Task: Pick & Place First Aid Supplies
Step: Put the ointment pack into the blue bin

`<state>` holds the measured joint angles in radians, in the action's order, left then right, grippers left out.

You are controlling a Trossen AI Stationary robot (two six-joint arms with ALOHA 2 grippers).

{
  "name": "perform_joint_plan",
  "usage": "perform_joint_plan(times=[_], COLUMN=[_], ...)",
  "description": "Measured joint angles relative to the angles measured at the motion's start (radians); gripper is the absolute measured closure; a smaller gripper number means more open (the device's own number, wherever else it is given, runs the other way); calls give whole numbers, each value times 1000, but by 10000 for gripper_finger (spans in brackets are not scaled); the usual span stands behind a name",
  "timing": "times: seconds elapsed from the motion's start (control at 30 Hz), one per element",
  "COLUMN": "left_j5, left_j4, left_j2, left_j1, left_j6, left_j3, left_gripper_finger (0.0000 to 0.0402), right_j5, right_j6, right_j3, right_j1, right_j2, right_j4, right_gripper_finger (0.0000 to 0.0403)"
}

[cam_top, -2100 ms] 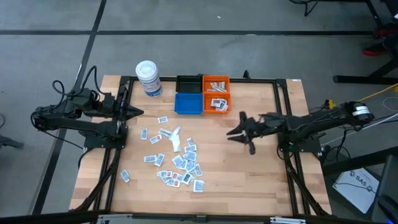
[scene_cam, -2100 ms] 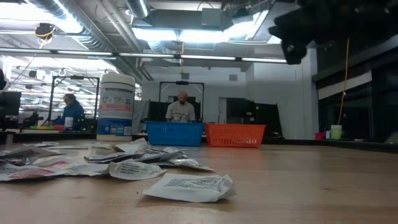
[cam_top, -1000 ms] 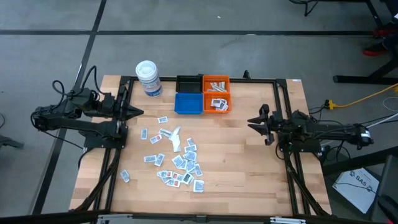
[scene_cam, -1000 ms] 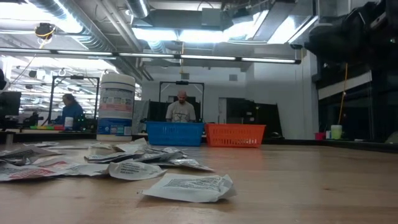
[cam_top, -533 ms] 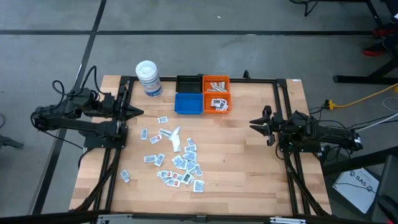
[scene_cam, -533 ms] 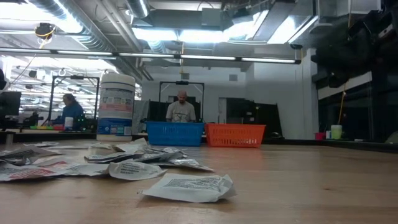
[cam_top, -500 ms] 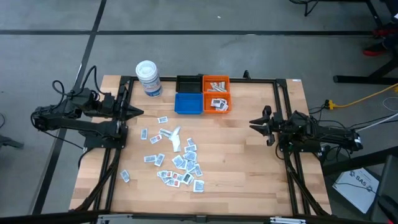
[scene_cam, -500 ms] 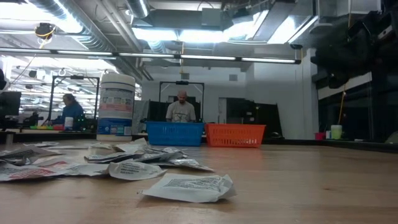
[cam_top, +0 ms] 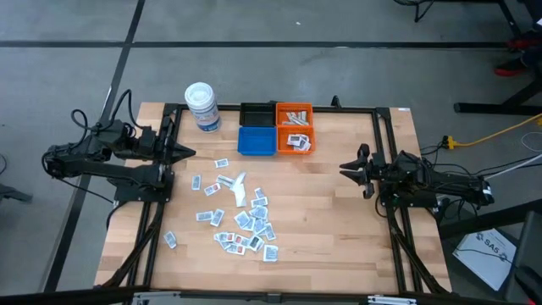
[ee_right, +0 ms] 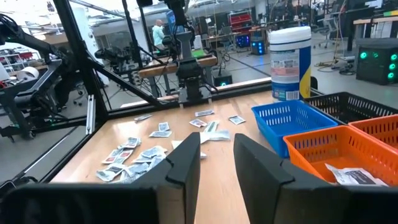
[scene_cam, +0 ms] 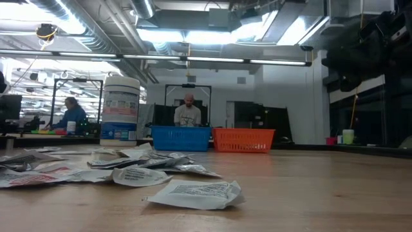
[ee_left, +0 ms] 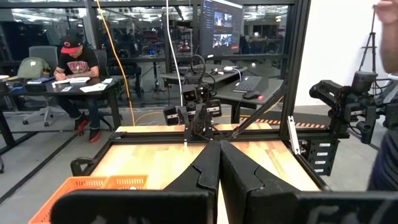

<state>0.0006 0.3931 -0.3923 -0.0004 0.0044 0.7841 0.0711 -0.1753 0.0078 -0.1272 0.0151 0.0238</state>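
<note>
At the right edge of the wooden table point(cam_top: 339, 220) the right gripper point(cam_top: 354, 170) sits drawn back, its fingers a narrow gap apart and holding nothing, pointing left across bare boards; the left gripper point(cam_top: 188, 152) waits at the left edge with its fingers pressed together, also empty. Most of the first aid supplies point(cam_top: 241, 216) lie scattered on the left half of the table, a loose spread of small flat sachets reaching toward the near edge; a few already rest in the orange bin point(cam_top: 294, 127) at the far side, just right of the blue bin point(cam_top: 256, 141), with a black bin point(cam_top: 257, 113) behind that and a white tub point(cam_top: 201, 106) farther left. By the look of it the task stands between picks, with much sorting left. The next move would call for an arm to reach over the pile, spread its fingers, and pinch a single sachet from above; thin flat packets lying close or overlapping may slip or come up in pairs.
</note>
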Motion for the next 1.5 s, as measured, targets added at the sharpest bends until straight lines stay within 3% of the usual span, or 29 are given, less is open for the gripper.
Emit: perform_joint_plan(times=[0.87, 1.07, 1.23, 1.5], left_j5=[0, -6, -10, -145], left_j4=[-40, -37, -31, 78], left_j2=[0, -7, -41, -163], left_j1=[0, 0, 0, 0], left_j6=[24, -57, -7, 24], left_j3=[0, 0, 0, 26], left_gripper_finger=[398, 398, 398, 398], right_j5=[0, 0, 0, 0], right_j6=[0, 0, 0, 0], right_j3=[0, 0, 0, 0], right_j1=[0, 0, 0, 0], right_j2=[0, 1, 1, 1], right_j4=[0, 0, 0, 0], right_gripper_finger=[303, 303, 303, 303])
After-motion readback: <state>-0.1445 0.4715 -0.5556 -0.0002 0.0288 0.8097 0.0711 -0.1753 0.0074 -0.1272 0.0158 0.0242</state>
